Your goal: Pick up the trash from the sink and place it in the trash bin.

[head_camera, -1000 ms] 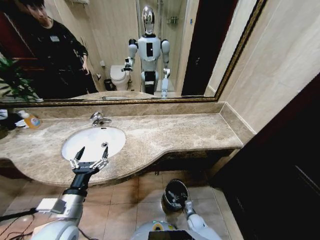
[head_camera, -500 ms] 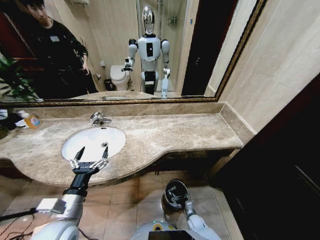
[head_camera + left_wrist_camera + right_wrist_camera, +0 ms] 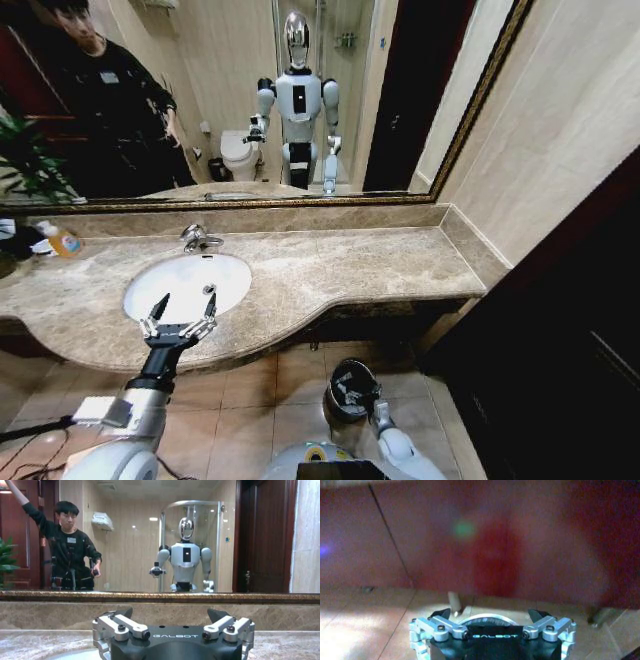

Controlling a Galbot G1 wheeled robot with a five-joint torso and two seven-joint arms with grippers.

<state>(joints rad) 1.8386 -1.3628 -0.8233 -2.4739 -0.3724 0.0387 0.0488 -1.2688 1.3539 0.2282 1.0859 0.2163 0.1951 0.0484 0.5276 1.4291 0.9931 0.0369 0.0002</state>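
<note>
A beige-brown marble surface (image 3: pixel 330 265) is shown below a wide framed mirror (image 3: pixel 250 100), with a tiled floor (image 3: pixel 250 410) beneath. The left gripper (image 3: pixel 182 303) is held over the near rim of the white sink (image 3: pixel 190 283), its fingers (image 3: pixel 160 306) spread apart and empty. No trash can be made out in the basin. The right gripper (image 3: pixel 492 619), fingers apart, is held low above the black trash bin (image 3: pixel 352 388); its contents cannot be told.

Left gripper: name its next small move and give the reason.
Probably keep the left gripper still over the sink: it hangs open and empty over the basin's near rim, no trash shows in the basin, and the right gripper is down at the trash bin.
</note>
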